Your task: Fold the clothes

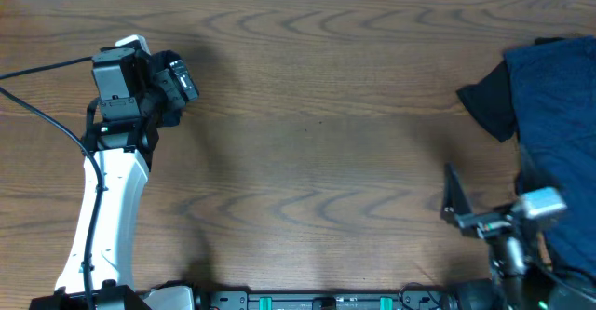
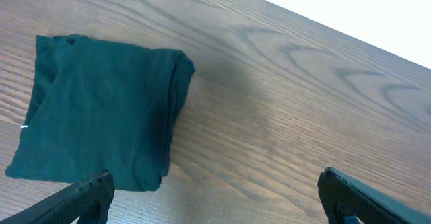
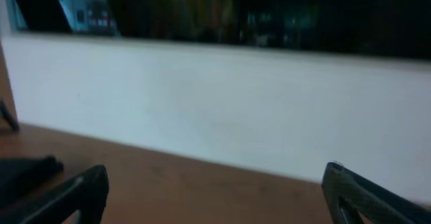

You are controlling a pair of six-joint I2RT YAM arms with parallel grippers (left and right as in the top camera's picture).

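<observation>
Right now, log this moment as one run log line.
left gripper: open, empty, above folded T-shirt | right gripper: open, empty | unfolded clothes: table's right edge | table

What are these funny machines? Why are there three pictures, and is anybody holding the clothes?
They are two robot arms at a wooden table. One picture looks down from above; the other two come from little cameras on each arm's wrist. The left pincer is open and empty, looking down at a folded dark teal T-shirt. The right pincer is open too, pointing at a white wall. A pile of dark blue clothes waits at the table's right side. Nothing is being held.
</observation>
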